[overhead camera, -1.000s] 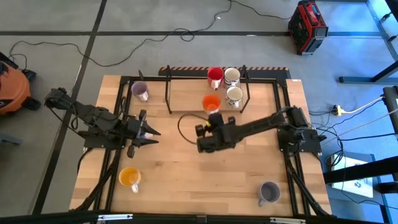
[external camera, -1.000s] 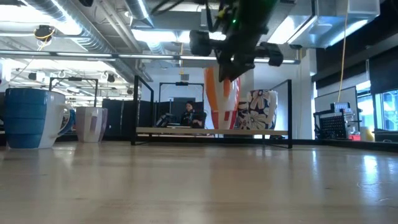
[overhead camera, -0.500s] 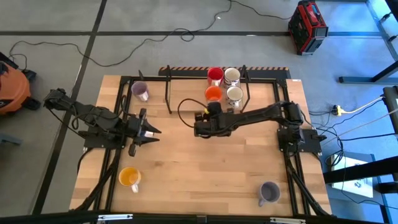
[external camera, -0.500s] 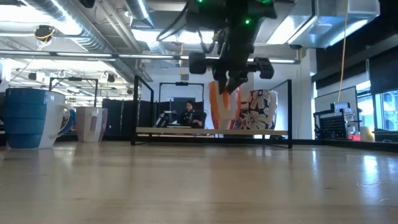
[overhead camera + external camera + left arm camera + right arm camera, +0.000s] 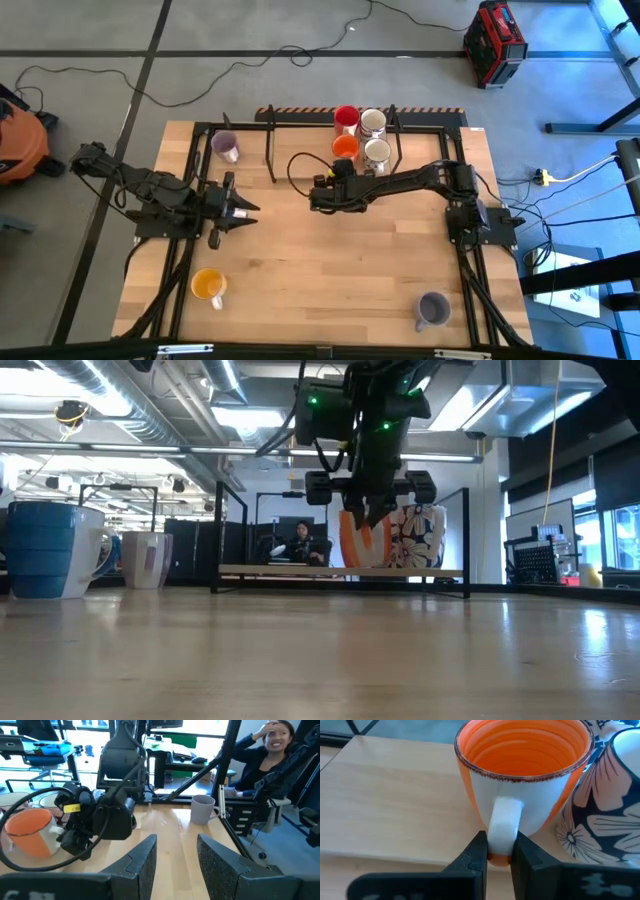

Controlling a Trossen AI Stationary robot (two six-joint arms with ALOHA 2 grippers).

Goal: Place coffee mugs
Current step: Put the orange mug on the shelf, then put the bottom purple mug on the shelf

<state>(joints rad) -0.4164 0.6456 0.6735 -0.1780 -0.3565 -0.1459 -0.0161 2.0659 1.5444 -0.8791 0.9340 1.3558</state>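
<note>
Right wrist view first: the right gripper has its fingers pinched on the white handle of the orange mug, one dark tip on each side of that handle. The mug stands upright, mouth open to the camera, and a floral mug sits just beside it, close enough that I cannot tell whether they touch.

From above, that right gripper reaches across from the right side of the tabletop, and the orange mug is at the far edge, in a cluster with the red mug and two cream mugs. At table height the orange mug looks very low over the wood, but its base is hidden behind a rail, so whether it is resting I cannot tell.

Over on the left, the left gripper waits above the wood with its fingers spread and nothing between them.

Other mugs are well apart: a lilac mug at the far left corner, a yellow-orange mug near the front left, another lilac mug at front right. The low camera also catches a blue mug close by on its left.

A seated person shows beyond the tabletop, one hand raised to the head.
</note>
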